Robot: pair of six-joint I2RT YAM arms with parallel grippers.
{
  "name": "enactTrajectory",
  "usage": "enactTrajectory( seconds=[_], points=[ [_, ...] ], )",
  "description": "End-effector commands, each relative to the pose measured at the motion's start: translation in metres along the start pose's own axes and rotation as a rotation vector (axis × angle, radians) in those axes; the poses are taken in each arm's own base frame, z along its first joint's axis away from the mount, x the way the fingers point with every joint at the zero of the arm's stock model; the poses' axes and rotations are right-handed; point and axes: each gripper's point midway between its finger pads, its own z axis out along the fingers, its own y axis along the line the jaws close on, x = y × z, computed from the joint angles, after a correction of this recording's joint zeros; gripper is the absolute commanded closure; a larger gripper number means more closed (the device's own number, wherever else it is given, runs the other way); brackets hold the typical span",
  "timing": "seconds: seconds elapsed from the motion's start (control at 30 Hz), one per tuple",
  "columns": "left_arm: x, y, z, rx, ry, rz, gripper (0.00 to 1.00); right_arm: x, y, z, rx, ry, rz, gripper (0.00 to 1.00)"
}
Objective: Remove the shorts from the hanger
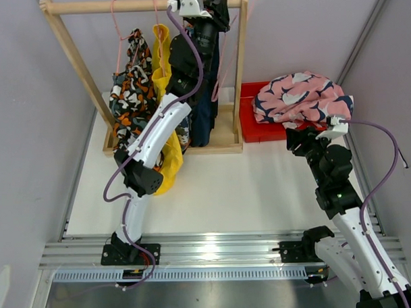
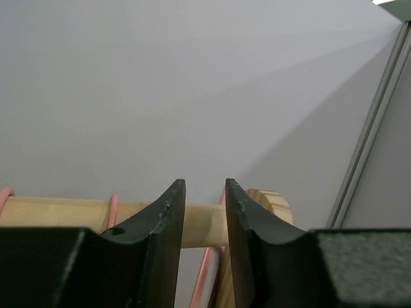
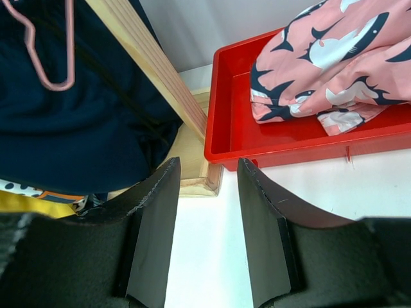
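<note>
Camouflage shorts [image 1: 131,85], yellow shorts [image 1: 163,64] and navy shorts [image 1: 204,110] hang on pink hangers from the wooden rod [image 1: 119,5]. A blue-orange-white print edge [image 1: 182,136] shows behind my left arm. My left gripper [image 1: 216,5] is raised at the rod's right end. In the left wrist view the gripper [image 2: 205,187] is open, with the rod [image 2: 58,212] and a pink hanger wire [image 2: 204,273] behind its gap. The pink shorts [image 1: 301,96] lie in the red tray [image 1: 248,122]. My right gripper [image 1: 295,139] is open and empty in front of the tray [image 3: 221,138].
The wooden rack's right post [image 1: 241,58] and base [image 1: 222,145] stand next to the tray. In the right wrist view the navy shorts [image 3: 77,128], a pink hanger [image 3: 54,54] and the pink shorts [image 3: 327,64] show. Grey walls enclose the white table [image 1: 247,186].
</note>
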Motion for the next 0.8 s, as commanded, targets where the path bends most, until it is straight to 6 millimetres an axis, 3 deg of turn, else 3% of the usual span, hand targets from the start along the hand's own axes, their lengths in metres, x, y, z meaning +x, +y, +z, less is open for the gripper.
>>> enactTrajectory(
  seconds=[0.0, 0.17, 0.43, 0.47, 0.5, 0.53, 0.57, 0.6, 0.63, 0.67, 0.77],
  points=[
    [-0.040, -0.002, 0.005, 0.023, -0.105, -0.054, 0.62, -0.003, 0.003, 0.002, -0.015, -0.022, 0.002, 0.54],
    [-0.044, 0.000, 0.006, 0.033, -0.108, -0.048, 0.32, -0.005, 0.003, 0.003, -0.012, -0.026, 0.001, 0.54],
    [-0.058, -0.004, 0.001, 0.050, -0.087, -0.028, 0.29, -0.006, 0.003, 0.002, -0.011, -0.030, -0.001, 0.54],
    [-0.075, -0.009, -0.004, 0.061, -0.091, -0.027, 0.27, -0.007, 0.004, 0.002, -0.013, -0.031, 0.000, 0.54],
    [-0.077, -0.012, -0.008, 0.073, -0.058, 0.002, 0.27, -0.009, 0.004, 0.002, -0.012, -0.036, 0.000, 0.54],
    [-0.068, -0.015, -0.014, 0.086, -0.013, 0.024, 0.26, -0.009, 0.005, 0.002, -0.016, -0.036, 0.002, 0.54],
    [-0.083, -0.025, -0.027, 0.113, 0.009, 0.036, 0.24, -0.013, 0.007, 0.002, -0.022, -0.043, 0.002, 0.53],
    [-0.057, -0.025, -0.040, 0.132, 0.097, 0.093, 0.23, -0.015, 0.008, 0.002, -0.025, -0.046, 0.004, 0.53],
    [-0.060, -0.030, -0.050, 0.149, 0.113, 0.119, 0.19, -0.016, 0.009, 0.002, -0.029, -0.044, 0.005, 0.53],
    [-0.038, -0.031, -0.078, 0.168, 0.194, 0.144, 0.14, -0.017, 0.012, 0.002, -0.039, -0.043, 0.009, 0.53],
    [-0.055, -0.028, -0.107, 0.167, 0.202, 0.142, 0.14, -0.019, 0.017, 0.000, -0.054, -0.038, 0.024, 0.53]
  ],
)
